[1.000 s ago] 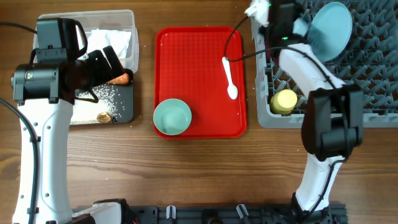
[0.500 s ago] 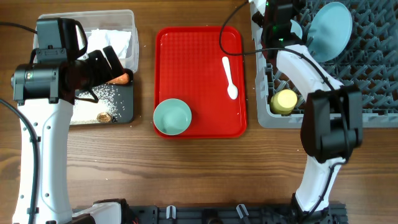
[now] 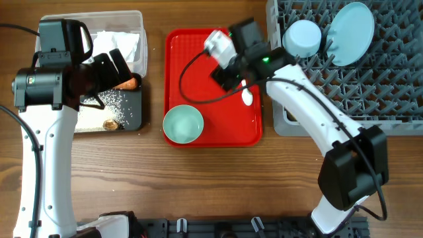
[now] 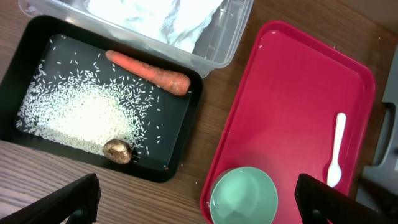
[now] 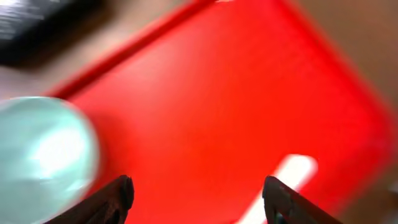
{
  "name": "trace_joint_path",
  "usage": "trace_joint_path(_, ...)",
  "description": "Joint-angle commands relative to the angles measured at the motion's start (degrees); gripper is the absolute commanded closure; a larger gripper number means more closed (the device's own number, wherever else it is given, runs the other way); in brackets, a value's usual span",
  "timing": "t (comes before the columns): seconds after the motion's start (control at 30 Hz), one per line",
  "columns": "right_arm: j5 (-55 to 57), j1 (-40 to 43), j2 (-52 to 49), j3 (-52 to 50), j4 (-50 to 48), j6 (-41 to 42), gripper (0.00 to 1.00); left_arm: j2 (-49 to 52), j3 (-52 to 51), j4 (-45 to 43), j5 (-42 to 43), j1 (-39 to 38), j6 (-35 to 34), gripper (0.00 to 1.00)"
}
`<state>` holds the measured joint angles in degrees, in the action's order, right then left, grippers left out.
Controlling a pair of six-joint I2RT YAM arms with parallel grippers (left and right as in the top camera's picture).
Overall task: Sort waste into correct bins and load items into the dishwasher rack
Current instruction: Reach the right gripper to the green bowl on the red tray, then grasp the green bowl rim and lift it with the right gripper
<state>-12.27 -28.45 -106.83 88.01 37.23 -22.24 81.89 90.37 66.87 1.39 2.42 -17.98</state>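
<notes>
One mint-green bowl (image 4: 244, 196), one spoon (image 4: 336, 146) on red tray (image 4: 292, 93), left gripper (image 4: 198, 190), right gripper (image 5: 196, 193) both apart.

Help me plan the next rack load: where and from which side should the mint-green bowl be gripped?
Grip the mint-green bowl by its rim, one finger inside and one outside, coming straight down. It stands upright and empty, mouth up. The rim arc facing the middle of the red tray is probably best, since the tray's raised edge lies close along the corner sides.
</notes>
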Motion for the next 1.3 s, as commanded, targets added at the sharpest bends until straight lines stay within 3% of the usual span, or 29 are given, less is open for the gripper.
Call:
trace_joint_path(0.0, -11.52, -0.59, -2.73, -3.37, 0.35, 6.49, 0.31, -0.39, -0.02, 0.04, 0.09, 0.07, -0.70, 0.00)
trace_joint_path(0.37, -16.33, -5.09, -8.59, -8.44, 0.31, 7.43, 0.32, -0.39, -0.02, 0.04, 0.07, 0.07, -0.70, 0.00)
trace_joint_path(0.47, -16.17, -5.81, -8.74, -8.44, -0.11, 7.91, 0.39, -0.39, -0.02, 0.02, 0.07, 0.07, -0.70, 0.00)
trace_joint_path(0.53, -15.96, -5.95, -9.11, -8.44, -0.31, 8.50, 0.51, -0.39, -0.02, 0.04, 0.07, 0.07, -0.70, 0.00)
trace_joint_path(0.63, -14.36, -5.95, -10.05, -8.55, -0.35, 8.92, 0.59, -0.39, -0.02, 0.04, 0.07, 0.07, -0.70, 0.00)
trace_joint_path(0.83, -13.86, -5.81, -11.85, -8.59, -0.85, 10.40, 0.96, -0.39, -0.02, 0.04, 0.07, 0.07, -0.70, 0.00)
trace_joint_path(1.03, -8.68, -4.55, -9.84, -7.52, -1.09, 14.58, 0.96, -0.39, -0.02, 0.04, 0.07, 0.07, -0.70, 0.00)
trace_joint_path(1.27, 1.55, 3.30, 1.68, -2.47, 1.18, 18.43, 0.96, -0.39, -0.02, 0.04, 0.07, 0.07, -0.70, 0.00)
